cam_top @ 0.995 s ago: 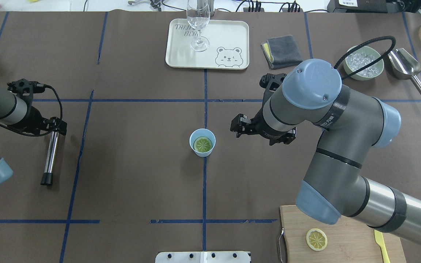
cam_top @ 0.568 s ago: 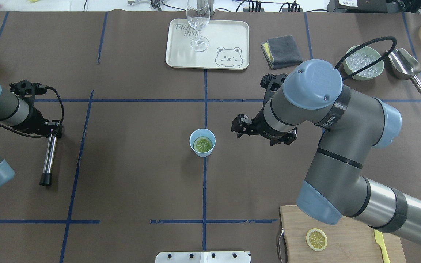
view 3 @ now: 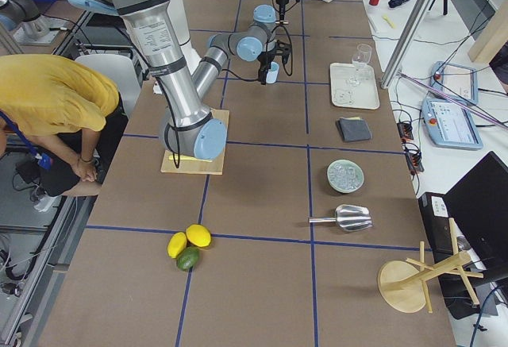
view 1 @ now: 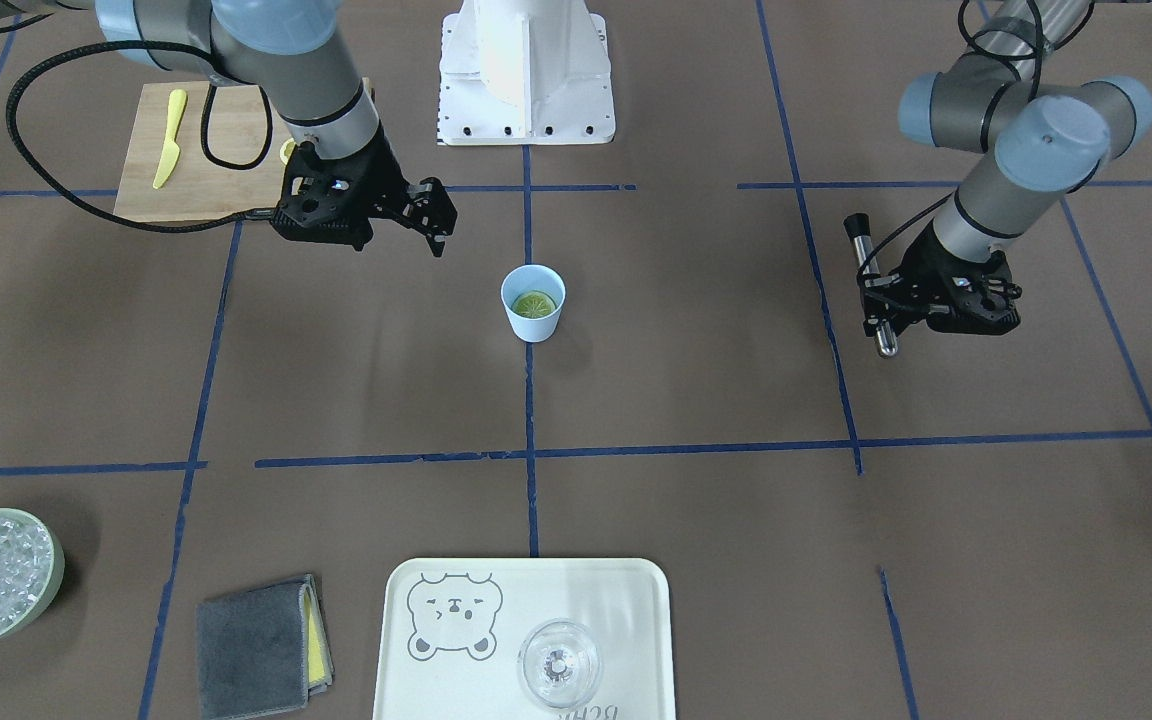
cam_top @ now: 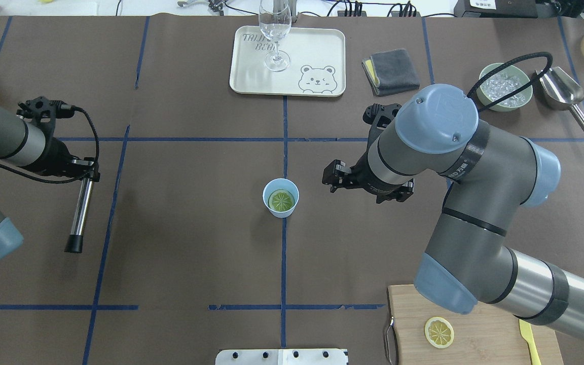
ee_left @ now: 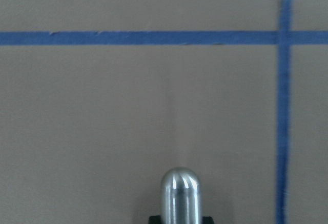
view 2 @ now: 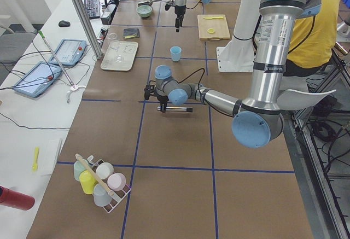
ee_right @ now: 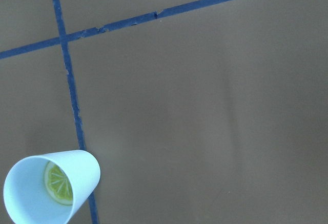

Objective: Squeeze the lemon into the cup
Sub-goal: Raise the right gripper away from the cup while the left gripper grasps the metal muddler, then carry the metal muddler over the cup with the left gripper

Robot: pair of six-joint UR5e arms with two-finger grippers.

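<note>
The light-blue cup stands upright at the table's middle, also seen in the front view and the right wrist view. A lemon slice lies flat inside it, its spoked face up. A second lemon slice lies on the wooden cutting board. My right gripper hovers just right of the cup, open and empty. My left gripper is far left, shut on a steel rod with a black tip, which also shows in the left wrist view.
A cream tray with a stemmed glass sits at the back middle. A grey cloth, a green bowl of ice and a metal scoop are at the back right. The cutting board carries a yellow knife.
My left gripper has moved a little to the right and away from me with the rod. My right arm has barely shifted; the cup and slice are unmoved.
</note>
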